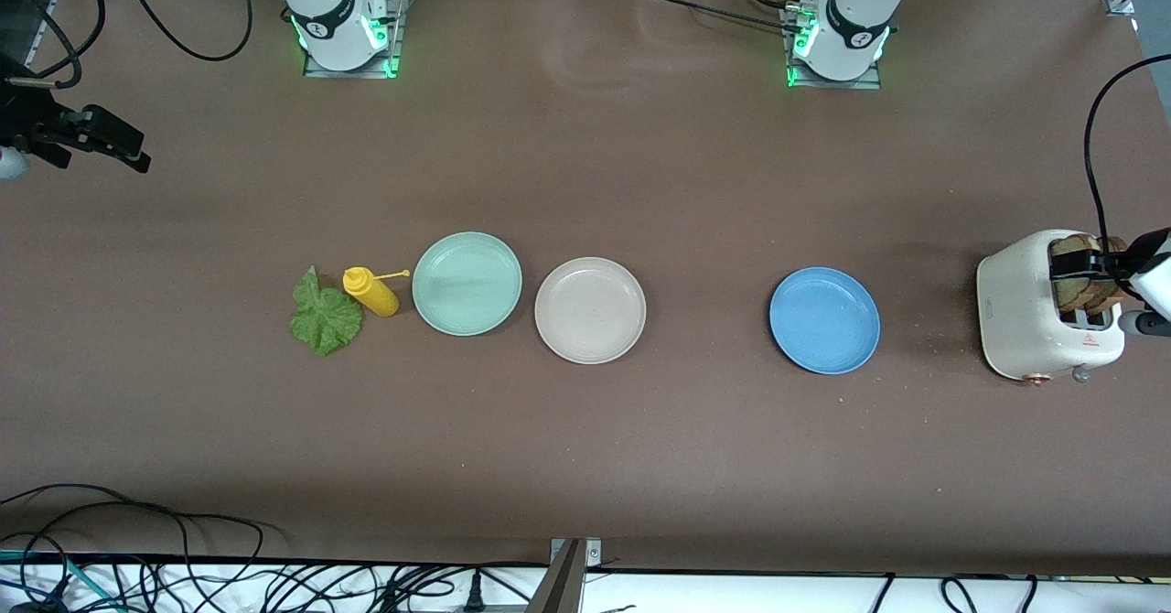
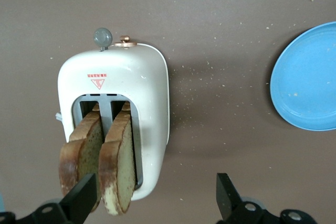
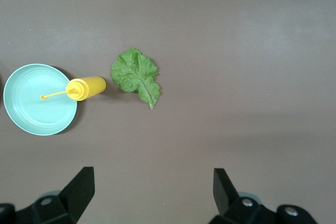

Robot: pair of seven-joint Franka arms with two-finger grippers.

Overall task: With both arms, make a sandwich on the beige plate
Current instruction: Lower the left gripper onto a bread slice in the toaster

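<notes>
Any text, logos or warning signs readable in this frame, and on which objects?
Toaster: a red warning triangle under a short red line of text, too small to read.
Arm bases: a small dark mark on each, unreadable.
Nothing legible on the plates or the yellow bottle.

beige plate [image 1: 590,310] | mint-green plate [image 1: 467,284] | blue plate [image 1: 824,320] | yellow bottle [image 1: 370,291]

Left gripper [image 1: 1111,270] cropped at 3 o'clock edge; right gripper [image 1: 110,142] cropped at 9 o'clock; toaster [image 1: 1047,316] hides bread slices' [image 2: 102,163] lower halves.
</notes>
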